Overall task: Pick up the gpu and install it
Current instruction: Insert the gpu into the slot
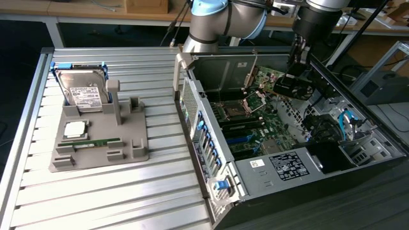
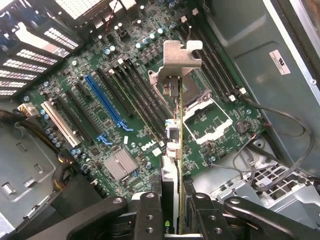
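Note:
The gpu (image 1: 276, 79), a green card with a black block, hangs tilted inside the open computer case (image 1: 268, 167), above the motherboard (image 1: 246, 129). My gripper (image 1: 296, 72) is shut on it from above. In the wrist view the gpu (image 2: 179, 125) is seen edge-on, its silver end bracket (image 2: 180, 56) pointing away toward the board. My gripper (image 2: 175, 202) clamps the card between both black fingers (image 2: 150, 207). Below the card lie the black expansion slots and the blue slot (image 2: 106, 102) beside the CPU socket (image 2: 210, 117); the card is apart from them.
A grey parts holder (image 1: 102, 139) on the slatted table carries a silver hard drive (image 1: 86, 93), a CPU chip (image 1: 75, 128) and a narrow RAM stick (image 1: 89, 142). Case walls, drive bays (image 1: 211, 143) and loose cables (image 2: 280, 145) surround the motherboard.

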You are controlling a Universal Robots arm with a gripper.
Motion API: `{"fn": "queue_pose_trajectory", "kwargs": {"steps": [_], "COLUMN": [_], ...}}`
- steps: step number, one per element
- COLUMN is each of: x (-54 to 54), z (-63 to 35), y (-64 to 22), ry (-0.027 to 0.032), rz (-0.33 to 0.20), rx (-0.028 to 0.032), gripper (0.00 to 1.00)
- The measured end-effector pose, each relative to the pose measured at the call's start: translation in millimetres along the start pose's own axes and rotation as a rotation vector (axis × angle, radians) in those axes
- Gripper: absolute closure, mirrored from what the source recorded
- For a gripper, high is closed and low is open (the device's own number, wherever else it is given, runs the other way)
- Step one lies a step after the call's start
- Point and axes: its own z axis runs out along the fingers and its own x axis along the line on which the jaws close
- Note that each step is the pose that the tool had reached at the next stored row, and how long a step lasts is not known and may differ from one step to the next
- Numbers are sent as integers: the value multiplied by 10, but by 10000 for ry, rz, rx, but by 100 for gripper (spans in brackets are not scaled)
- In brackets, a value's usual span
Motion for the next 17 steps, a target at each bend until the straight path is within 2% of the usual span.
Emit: {"fn": "queue_pose_trajectory", "kwargs": {"steps": [17], "x": [0], "z": [0], "y": [0], "ry": [-59], "rz": [-774], "rx": [-15], "gripper": [73]}}
